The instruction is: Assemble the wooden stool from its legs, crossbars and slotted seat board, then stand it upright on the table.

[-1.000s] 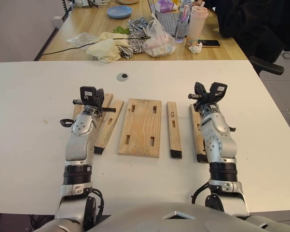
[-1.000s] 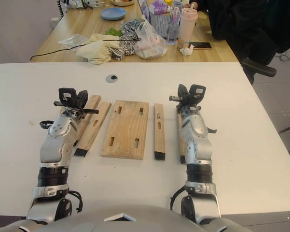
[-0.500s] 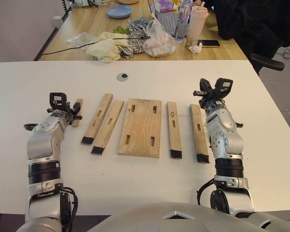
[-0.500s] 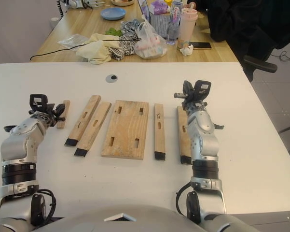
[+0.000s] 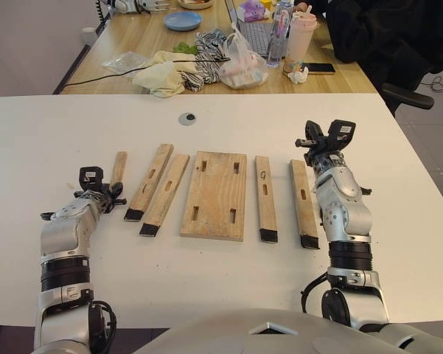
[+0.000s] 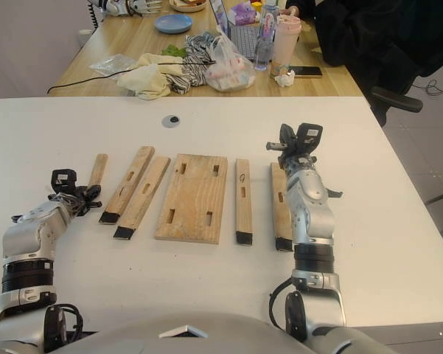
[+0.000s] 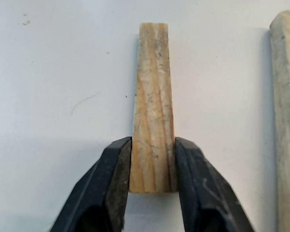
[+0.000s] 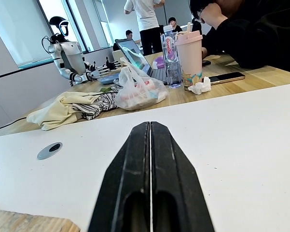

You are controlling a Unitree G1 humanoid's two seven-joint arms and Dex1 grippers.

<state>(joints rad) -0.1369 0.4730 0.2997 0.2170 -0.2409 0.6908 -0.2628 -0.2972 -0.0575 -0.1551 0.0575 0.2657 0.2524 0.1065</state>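
Observation:
The slotted seat board [image 5: 215, 193] lies flat mid-table. Two slotted legs [image 5: 149, 181] [image 5: 166, 193] lie left of it, and two more [image 5: 264, 195] [image 5: 304, 200] to its right. At the far left lies a short crossbar [image 5: 118, 168]. My left gripper [image 5: 110, 193] sits low at its near end. In the left wrist view the fingers [image 7: 117, 164] press both sides of that crossbar [image 7: 154, 87]. My right gripper [image 5: 321, 141] hangs above the far end of the rightmost leg, shut with nothing in it [image 8: 149, 126].
A round cable grommet [image 5: 186, 117] sits in the white table [image 5: 44, 133] beyond the parts. Behind it a wooden table [image 5: 354, 77] carries cloths [image 5: 177, 66], a plastic bag, a bottle and a cup. A chair arm [image 5: 409, 99] juts in at the right.
My left arm swung from over the left legs out to the short crossbar, then dropped lower and nearer, with its fingers around the crossbar's end. The right arm shifted slightly right, then held still.

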